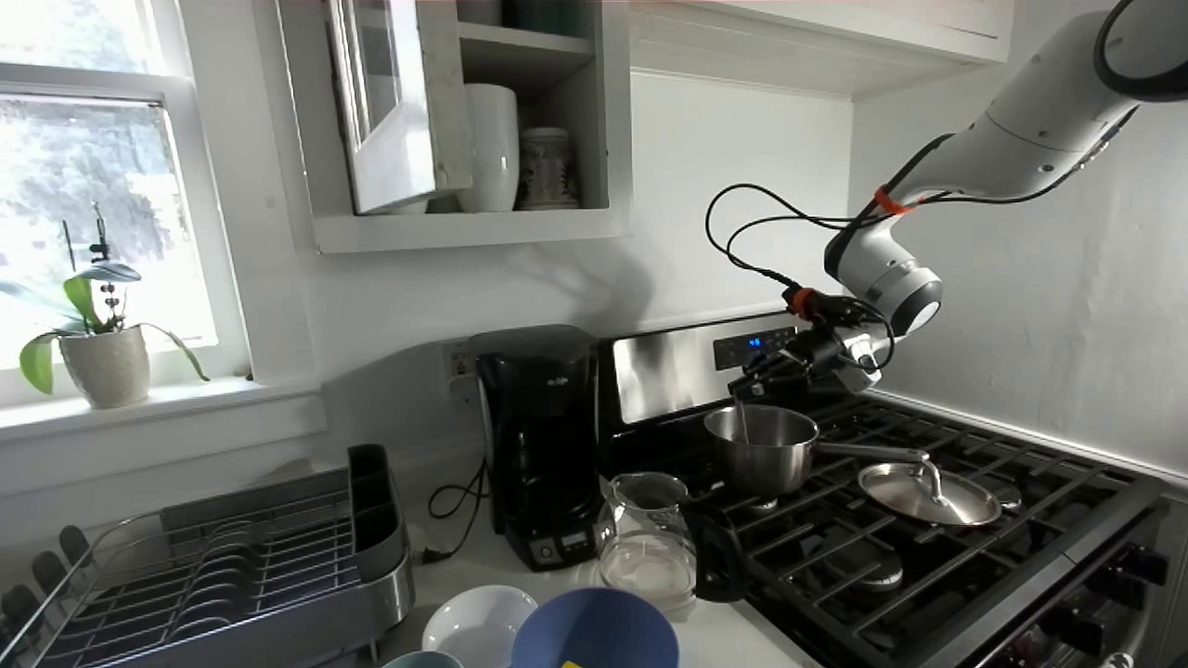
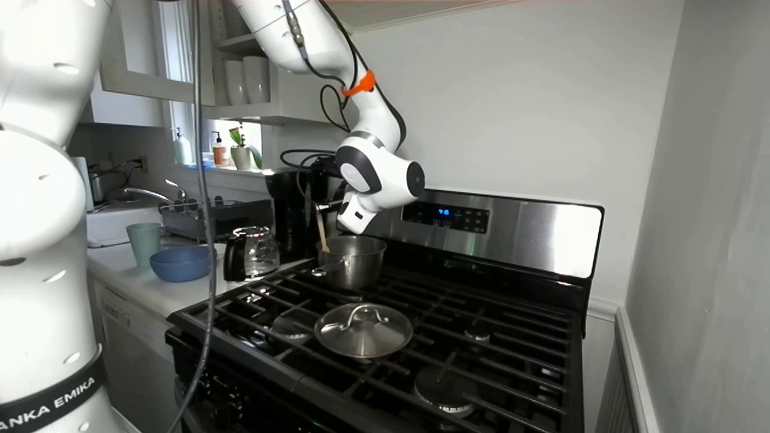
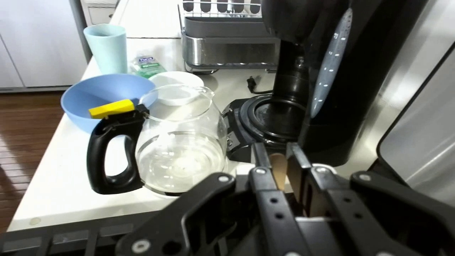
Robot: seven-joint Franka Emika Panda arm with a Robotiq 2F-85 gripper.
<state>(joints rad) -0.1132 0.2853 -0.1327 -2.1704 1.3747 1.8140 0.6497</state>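
Note:
My gripper [image 3: 276,147] has its fingers close together around the top of a wooden utensil [image 3: 279,169], which looks pinched between the pads. In an exterior view the gripper [image 1: 736,388] is above the left rim of a steel saucepan [image 1: 766,468], and the utensil [image 1: 742,422] runs down into it. The utensil [image 2: 322,231] leans inside the pan [image 2: 366,267], its lower end hidden. In that view the arm's wrist covers most of the gripper. The pan stands on a back burner of the black gas stove [image 2: 499,373]. Its steel lid [image 2: 361,338] lies on the grates in front.
A glass carafe [image 3: 181,156] and a black coffee maker [image 3: 355,96] stand on the counter beside the stove. A blue bowl [image 3: 81,96] holds a yellow block [image 3: 112,108]. A white bowl [image 3: 177,80], green cup [image 3: 112,51] and dish rack [image 1: 278,603] are farther along. A cabinet door [image 1: 408,158] hangs open above.

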